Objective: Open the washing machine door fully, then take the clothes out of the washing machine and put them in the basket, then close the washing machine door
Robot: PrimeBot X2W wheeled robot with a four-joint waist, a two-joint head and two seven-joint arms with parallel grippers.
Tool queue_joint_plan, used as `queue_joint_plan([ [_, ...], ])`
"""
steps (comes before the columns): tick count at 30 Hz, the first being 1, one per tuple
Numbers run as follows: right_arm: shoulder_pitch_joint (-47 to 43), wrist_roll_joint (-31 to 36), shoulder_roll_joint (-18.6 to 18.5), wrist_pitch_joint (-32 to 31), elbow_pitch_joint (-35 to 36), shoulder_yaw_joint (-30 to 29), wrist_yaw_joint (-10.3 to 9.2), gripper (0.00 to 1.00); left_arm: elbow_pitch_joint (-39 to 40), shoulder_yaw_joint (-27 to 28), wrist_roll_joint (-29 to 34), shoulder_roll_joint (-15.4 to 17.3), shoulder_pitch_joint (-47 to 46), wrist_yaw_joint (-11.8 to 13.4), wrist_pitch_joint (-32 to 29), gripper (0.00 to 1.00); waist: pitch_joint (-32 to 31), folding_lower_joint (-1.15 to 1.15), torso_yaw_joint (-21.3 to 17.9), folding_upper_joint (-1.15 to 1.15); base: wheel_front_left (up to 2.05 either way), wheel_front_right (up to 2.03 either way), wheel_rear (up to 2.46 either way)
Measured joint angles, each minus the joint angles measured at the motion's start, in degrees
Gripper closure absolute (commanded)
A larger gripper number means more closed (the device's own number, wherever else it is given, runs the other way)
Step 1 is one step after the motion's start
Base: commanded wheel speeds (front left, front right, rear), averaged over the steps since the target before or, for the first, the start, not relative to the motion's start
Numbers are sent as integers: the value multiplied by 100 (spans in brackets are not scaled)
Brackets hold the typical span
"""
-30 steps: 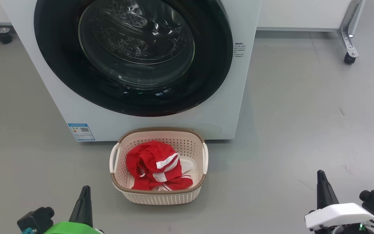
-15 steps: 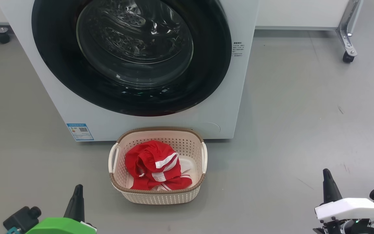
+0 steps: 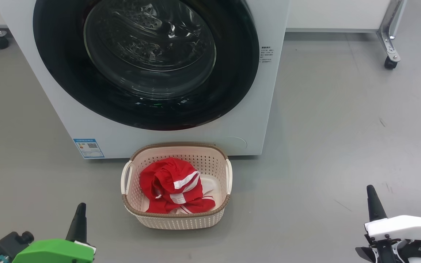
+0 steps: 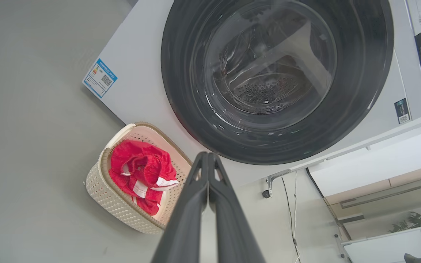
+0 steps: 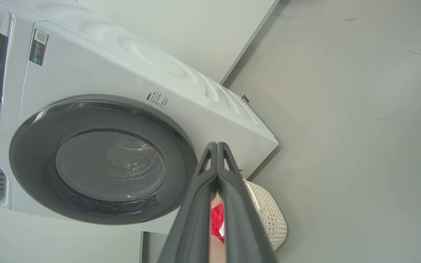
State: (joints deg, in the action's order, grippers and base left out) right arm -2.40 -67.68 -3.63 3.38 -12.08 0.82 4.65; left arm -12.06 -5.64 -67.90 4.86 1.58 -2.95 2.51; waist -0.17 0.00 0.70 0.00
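Door (image 3: 148, 51) shut flush on washer (image 3: 265, 109), clothes (image 3: 170, 186) heaped in basket (image 3: 181, 221) on floor (image 3: 327, 128) just before it, so task looks done; left hand (image 3: 80, 210) and right hand (image 3: 371, 193) pressed together, empty, low either side.

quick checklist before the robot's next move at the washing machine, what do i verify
1. Door shut flush on the washing machine: ok.
2. Clothes inside the basket: ok.
3. Drum empty: cannot tell. No red shows through the glass, but reflections hide part of it.
4. Left gripper shut and empty: ok.
5. Right gripper shut and empty: ok.
6. Both grippers apart from the basket and door: ok.
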Motion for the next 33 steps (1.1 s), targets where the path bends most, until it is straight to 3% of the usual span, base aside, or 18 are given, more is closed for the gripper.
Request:
queue_joint_plan([
  [33,470,-2543,-101,-570,-271,-380,181,100,-259,583,-2461,-23,-367,-342,-550,100,33,0,-66,0,0,0,0],
])
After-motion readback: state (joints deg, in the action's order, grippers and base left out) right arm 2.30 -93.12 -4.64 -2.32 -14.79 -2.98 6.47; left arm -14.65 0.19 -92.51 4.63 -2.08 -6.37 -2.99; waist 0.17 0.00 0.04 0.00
